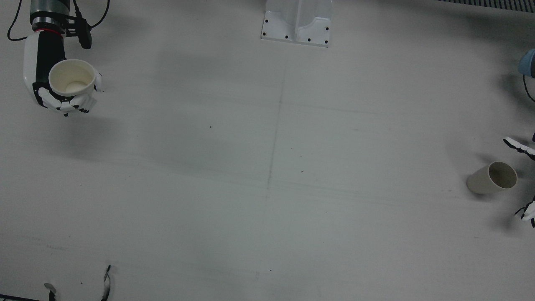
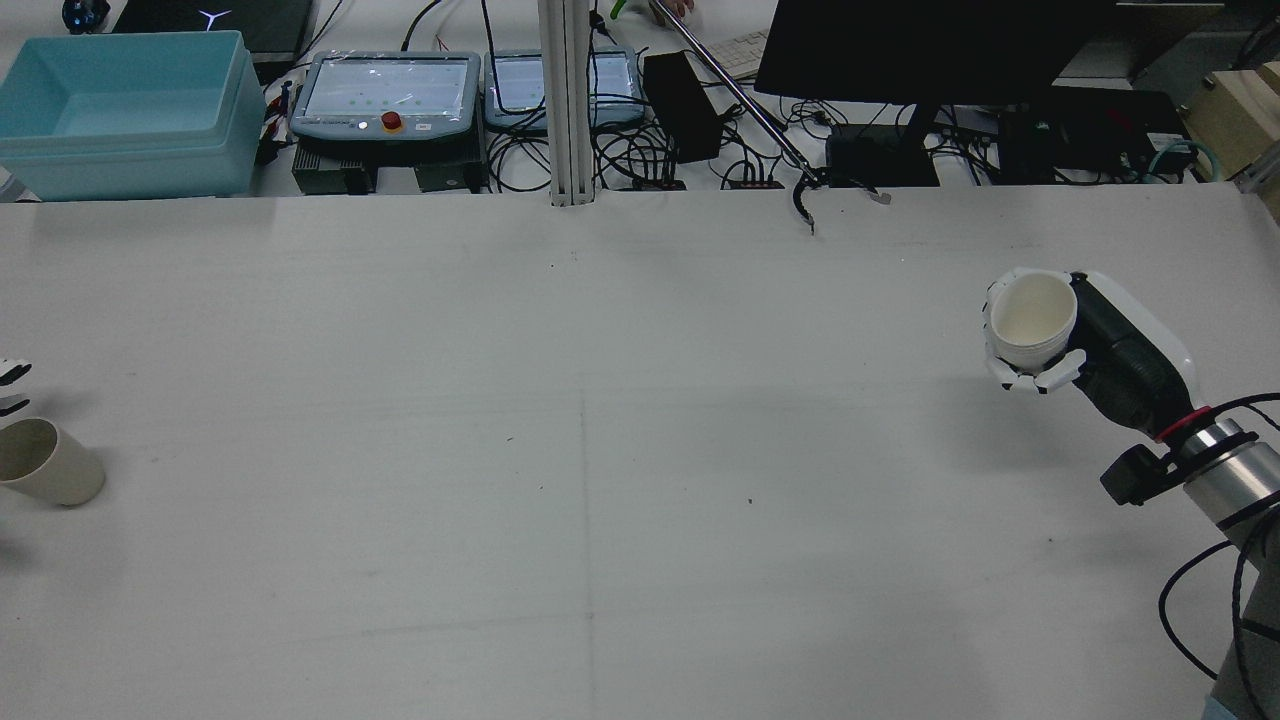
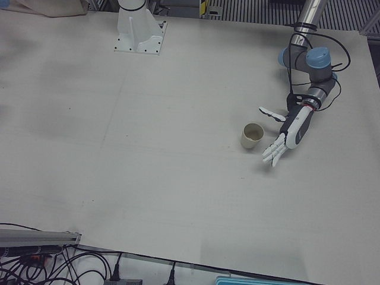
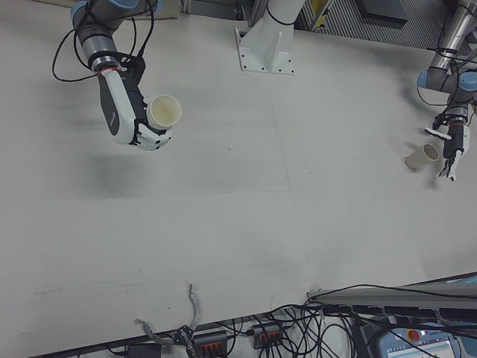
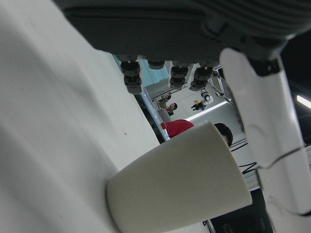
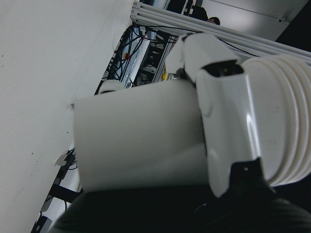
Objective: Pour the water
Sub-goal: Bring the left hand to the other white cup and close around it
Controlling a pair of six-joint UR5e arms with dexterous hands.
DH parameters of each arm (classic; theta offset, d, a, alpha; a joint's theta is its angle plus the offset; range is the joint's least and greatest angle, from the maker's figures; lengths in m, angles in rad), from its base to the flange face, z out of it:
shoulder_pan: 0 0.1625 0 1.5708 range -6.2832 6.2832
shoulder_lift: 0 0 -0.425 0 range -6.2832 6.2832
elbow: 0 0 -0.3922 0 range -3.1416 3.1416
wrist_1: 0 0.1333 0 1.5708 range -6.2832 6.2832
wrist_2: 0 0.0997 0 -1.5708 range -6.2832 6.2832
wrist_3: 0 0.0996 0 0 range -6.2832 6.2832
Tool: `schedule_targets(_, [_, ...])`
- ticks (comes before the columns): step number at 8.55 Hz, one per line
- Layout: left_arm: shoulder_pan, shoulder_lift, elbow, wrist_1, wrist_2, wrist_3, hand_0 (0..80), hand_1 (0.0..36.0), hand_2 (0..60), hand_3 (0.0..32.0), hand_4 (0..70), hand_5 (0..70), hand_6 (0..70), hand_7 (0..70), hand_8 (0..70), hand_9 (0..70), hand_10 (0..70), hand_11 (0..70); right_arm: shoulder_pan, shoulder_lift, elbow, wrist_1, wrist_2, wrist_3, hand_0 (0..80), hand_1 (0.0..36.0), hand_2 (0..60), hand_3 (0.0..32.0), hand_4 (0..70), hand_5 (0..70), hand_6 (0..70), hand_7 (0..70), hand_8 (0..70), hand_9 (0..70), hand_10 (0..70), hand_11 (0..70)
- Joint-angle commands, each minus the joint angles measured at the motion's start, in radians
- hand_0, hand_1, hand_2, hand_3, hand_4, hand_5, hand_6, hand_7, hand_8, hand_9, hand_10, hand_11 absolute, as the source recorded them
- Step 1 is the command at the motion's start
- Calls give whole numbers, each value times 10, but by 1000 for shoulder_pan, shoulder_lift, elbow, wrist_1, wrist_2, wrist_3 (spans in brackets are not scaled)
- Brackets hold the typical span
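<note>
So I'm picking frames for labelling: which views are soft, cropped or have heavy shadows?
Front view: left hand cut off at the edge, soft shadows under the right hand. Rear view: sharp, though the standing cup sits at the frame edge. Both hand views: too close, hand parts blurred, picture lying sideways.

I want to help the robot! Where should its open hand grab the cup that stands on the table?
Around the middle of its round side wall. The cup stands upright with its mouth up, and the left hand already waits open beside it, so it should probably come in sideways and wrap its fingers around.
</note>
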Motion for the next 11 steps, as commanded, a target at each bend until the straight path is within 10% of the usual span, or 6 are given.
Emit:
schedule_targets(1, [0,-16,3,35,3,8,528,101,0,0,126,71,74,115,4,10,86,145,8,-6,7,0,-1,11,800,360,600,0,329,700,700,700,700,700,700,700])
schedule_targets(11, [17,-37,-8,58,39,60,533,105,0,0,142,81,80,122,6,17,88,148,21,-25,25,0,1,11,800,360,600,0,298,700,700,700,700,700,700,700])
